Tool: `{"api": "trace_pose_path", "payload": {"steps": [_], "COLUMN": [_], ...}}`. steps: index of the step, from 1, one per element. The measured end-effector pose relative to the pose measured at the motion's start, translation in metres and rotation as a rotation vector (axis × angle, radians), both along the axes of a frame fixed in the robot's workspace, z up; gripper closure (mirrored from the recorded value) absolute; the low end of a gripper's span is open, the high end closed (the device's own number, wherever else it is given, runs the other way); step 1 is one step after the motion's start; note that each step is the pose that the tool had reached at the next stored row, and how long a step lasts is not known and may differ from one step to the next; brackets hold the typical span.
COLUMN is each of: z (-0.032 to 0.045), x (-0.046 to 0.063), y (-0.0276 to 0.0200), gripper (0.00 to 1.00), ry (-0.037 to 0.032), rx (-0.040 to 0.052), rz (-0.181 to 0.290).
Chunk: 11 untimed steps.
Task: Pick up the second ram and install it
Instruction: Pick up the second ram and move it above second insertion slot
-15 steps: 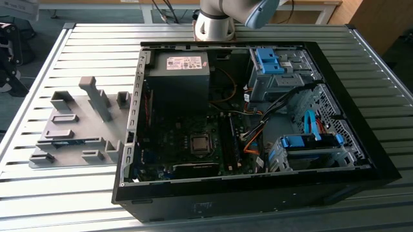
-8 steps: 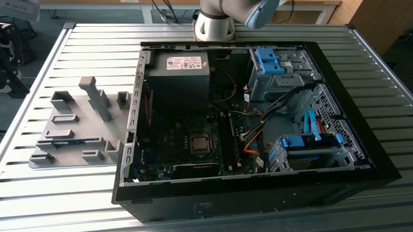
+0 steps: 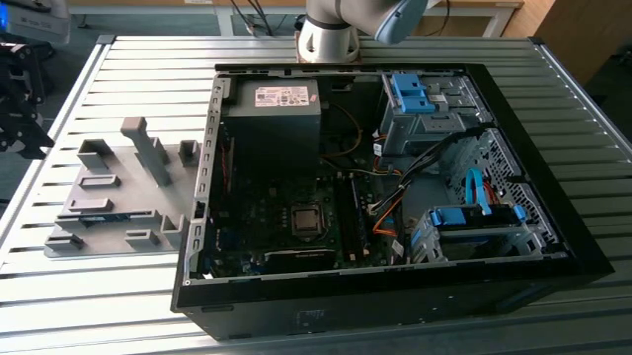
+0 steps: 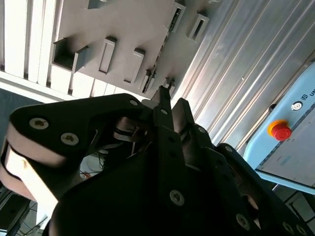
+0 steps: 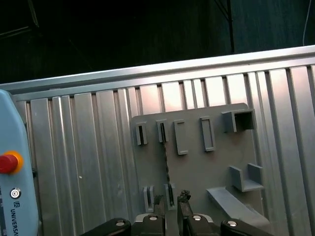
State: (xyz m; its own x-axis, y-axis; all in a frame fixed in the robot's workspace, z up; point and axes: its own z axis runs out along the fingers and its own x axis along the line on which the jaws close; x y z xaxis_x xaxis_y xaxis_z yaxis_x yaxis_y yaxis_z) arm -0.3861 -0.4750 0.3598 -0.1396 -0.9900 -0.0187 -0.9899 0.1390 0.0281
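The second ram (image 5: pixel 166 167) is a thin dark stick standing on edge in the grey fixture (image 5: pixel 197 167), held between two slotted blocks. In the second wrist view it shows as a dark line (image 4: pixel 162 44) across the fixture (image 4: pixel 118 24). My gripper (image 5: pixel 171 198) hovers above the ram's near end, open, with one fingertip (image 5: pixel 158 199) on each side of the ram's line and nothing between them. In the exterior view the fixture (image 3: pixel 109 200) lies on the slatted table at the left of the open computer case (image 3: pixel 375 185), with a thin strip (image 3: pixel 109 217) in its long holder.
Inside the case, black memory slots (image 3: pixel 351 214) run beside the square CPU socket (image 3: pixel 307 220), with cables (image 3: pixel 390 211) and blue drive bays (image 3: pixel 464 222) further to the exterior view's right. A pendant with a red button (image 5: pixel 7 162) lies on the table near the fixture.
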Motion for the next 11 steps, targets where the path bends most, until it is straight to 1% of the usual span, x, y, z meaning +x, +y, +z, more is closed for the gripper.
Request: {"api": "trace_pose_path", "payload": {"steps": [5,6,11], "z": [-0.0074,-0.0091,-0.0183], "x": [-0.002,-0.003,-0.010], "y": [0.0001,0.0001,0.0001], "gripper": [0.74,0.67,0.67], "ry": [0.0000,0.0000,-0.0006], "rx": [0.0026,0.0031,0.0034], "rz": [0.056,0.062,0.067]}}
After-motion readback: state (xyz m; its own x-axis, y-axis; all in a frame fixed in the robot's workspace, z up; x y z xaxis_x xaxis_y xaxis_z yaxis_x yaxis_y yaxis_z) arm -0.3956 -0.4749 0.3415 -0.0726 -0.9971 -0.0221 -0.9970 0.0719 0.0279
